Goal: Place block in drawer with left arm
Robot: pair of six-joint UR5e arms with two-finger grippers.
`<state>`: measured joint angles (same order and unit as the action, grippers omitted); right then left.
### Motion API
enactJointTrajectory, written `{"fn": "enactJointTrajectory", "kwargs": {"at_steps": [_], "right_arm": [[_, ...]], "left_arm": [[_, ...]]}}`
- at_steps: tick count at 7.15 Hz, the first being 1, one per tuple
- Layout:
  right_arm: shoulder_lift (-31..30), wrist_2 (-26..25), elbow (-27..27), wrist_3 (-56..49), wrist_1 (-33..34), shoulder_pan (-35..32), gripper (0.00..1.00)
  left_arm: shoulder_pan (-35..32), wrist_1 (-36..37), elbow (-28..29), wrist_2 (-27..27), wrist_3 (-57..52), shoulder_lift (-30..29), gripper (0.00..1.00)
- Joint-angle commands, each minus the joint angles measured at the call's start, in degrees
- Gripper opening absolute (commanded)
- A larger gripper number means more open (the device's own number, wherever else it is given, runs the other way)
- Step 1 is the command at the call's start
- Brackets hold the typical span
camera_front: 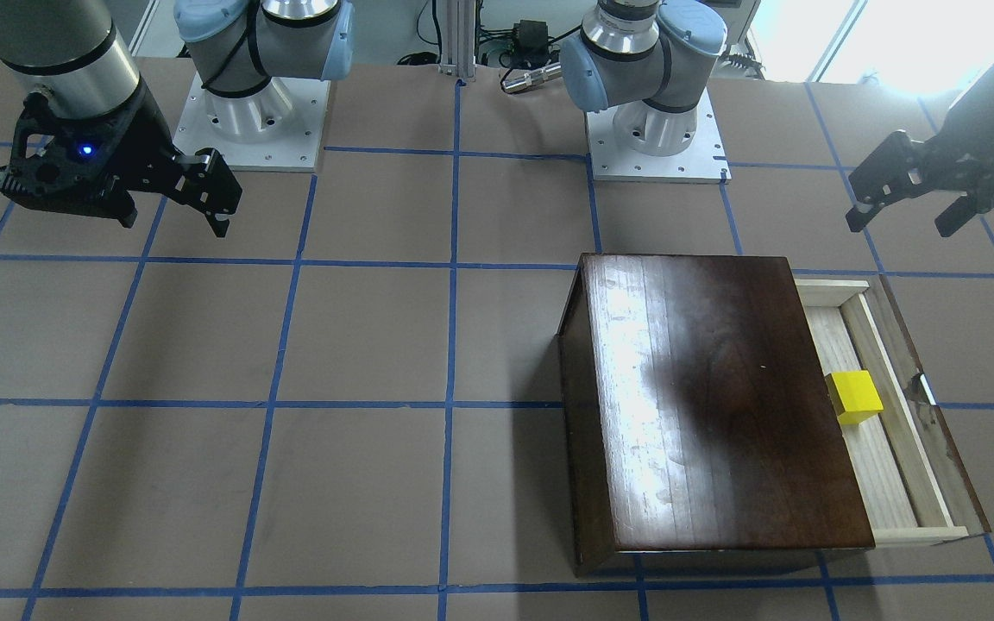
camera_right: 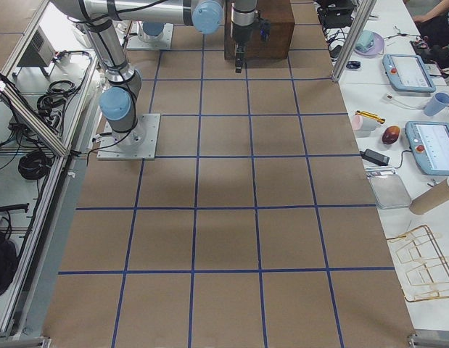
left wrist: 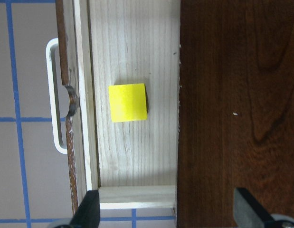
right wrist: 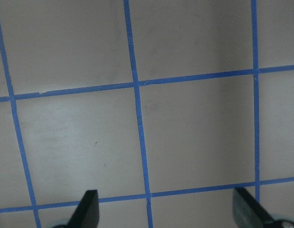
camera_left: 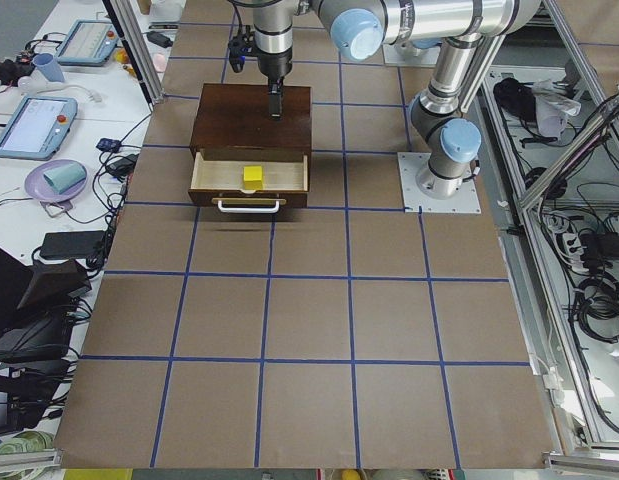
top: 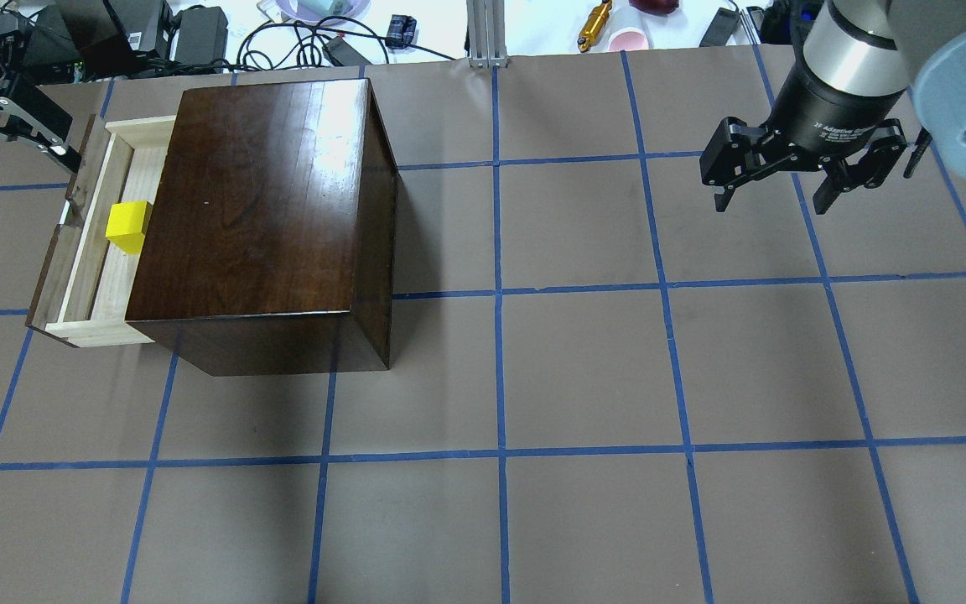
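Note:
The yellow block (camera_front: 853,397) lies on the pale wood floor of the drawer (camera_front: 885,466), which is pulled out of the dark-brown box (camera_front: 704,388). The block also shows in the overhead view (top: 128,226) and the left wrist view (left wrist: 128,102), with no gripper touching it. My left gripper (camera_front: 901,222) is open and empty, raised high above the drawer; its fingertips (left wrist: 90,211) frame the drawer's end wall. My right gripper (top: 771,205), with the blue light, is open and empty over bare table, far from the box.
The drawer's white handle (left wrist: 52,95) sticks out from its dark front panel. The two arm bases (camera_front: 251,112) (camera_front: 657,129) stand at the robot's edge. Cables and a pink cup (top: 630,38) lie beyond the table's far edge.

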<state>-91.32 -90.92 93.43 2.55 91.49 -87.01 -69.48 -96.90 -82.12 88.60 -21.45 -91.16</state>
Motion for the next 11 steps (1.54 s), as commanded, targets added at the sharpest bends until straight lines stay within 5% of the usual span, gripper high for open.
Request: {"fn": "enactJointTrajectory", "kwargs": {"at_steps": [1, 6, 11], "right_arm": [[0.0, 0.0, 0.0, 0.0, 0.0, 0.0, 1.00], [0.0, 0.0, 0.0, 0.0, 0.0, 0.0, 1.00], [0.0, 0.0, 0.0, 0.0, 0.0, 0.0, 1.00]], "left_arm": [[-3.0, -1.1, 0.1, -0.3, 6.0, -0.1, 1.00], [-16.3, 2.5, -0.8, 0.0, 22.4, -2.1, 1.00], [-17.9, 11.3, -3.3, 0.5, 20.8, -3.1, 1.00]]}}
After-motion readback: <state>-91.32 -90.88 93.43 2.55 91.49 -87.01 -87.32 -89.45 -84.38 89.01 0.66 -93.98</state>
